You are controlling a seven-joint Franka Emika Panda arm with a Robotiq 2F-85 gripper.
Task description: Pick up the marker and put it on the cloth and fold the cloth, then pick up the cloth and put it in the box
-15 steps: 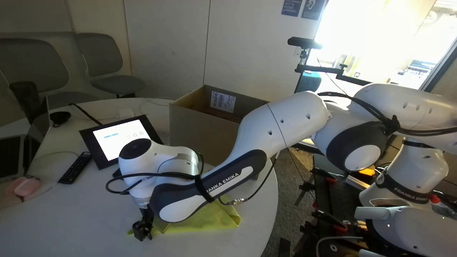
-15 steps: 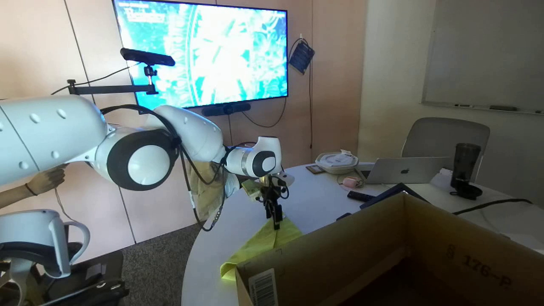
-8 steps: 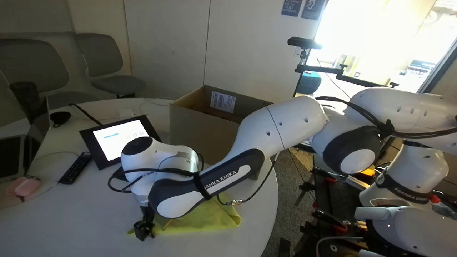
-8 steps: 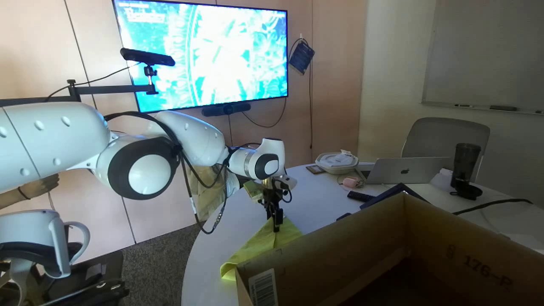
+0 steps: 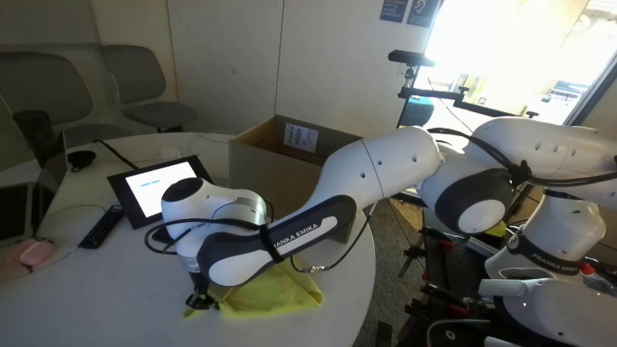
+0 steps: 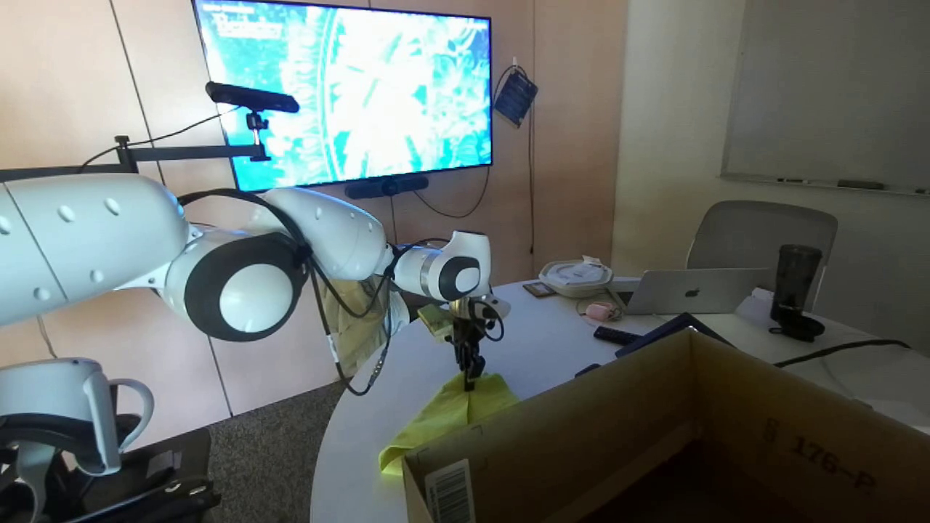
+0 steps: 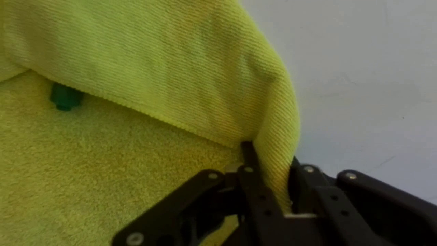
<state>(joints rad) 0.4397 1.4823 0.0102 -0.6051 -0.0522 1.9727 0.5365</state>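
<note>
Cloth (image 7: 153, 68): on the table (image 5: 120, 299), partly folded over itself
Marker (image 7: 66, 96): green end peeking from under the cloth's fold
Gripper (image 7: 272, 159): pinching the cloth's folded edge between its fingers
Box (image 5: 270, 178): open-topped, near the cloth
Remote (image 5: 101, 226): well apart from the cloth

Wrist view close above the cloth (image 7: 164, 65), both exterior views farther back

White arm (image 5: 381, 166) outstretched, wrist (image 6: 459, 276) bent downward, pincer (image 7: 271, 155) clamped to narrow gap
</note>
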